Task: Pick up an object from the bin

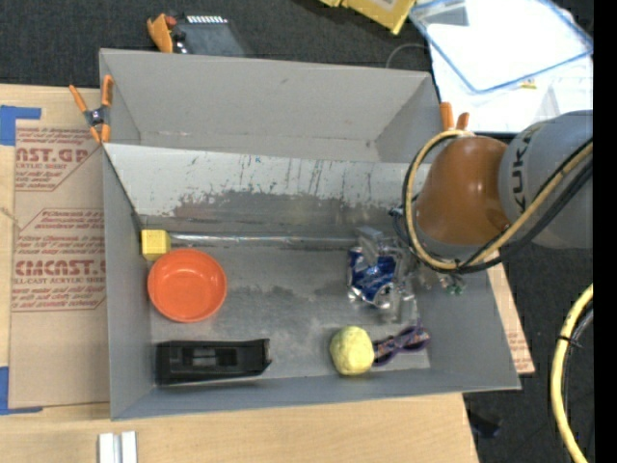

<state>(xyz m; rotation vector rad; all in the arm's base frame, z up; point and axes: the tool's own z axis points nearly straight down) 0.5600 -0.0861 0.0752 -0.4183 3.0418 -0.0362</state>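
My gripper (407, 300) hangs low in the right part of the bin, under the arm's wrist. It is right beside a crumpled blue and silver wrapper (371, 273), touching or nearly touching the wrapper's right side. Just below the gripper a small purple striped piece (405, 340) lies on the floor. A yellow-green ball (352, 350) rests against the left end of that piece.
An orange bowl (187, 285) sits at the left with a small yellow block (154, 243) above it. A black oblong device (210, 360) lies along the near wall at the left. The bin's back wall slopes up behind the wrapper.
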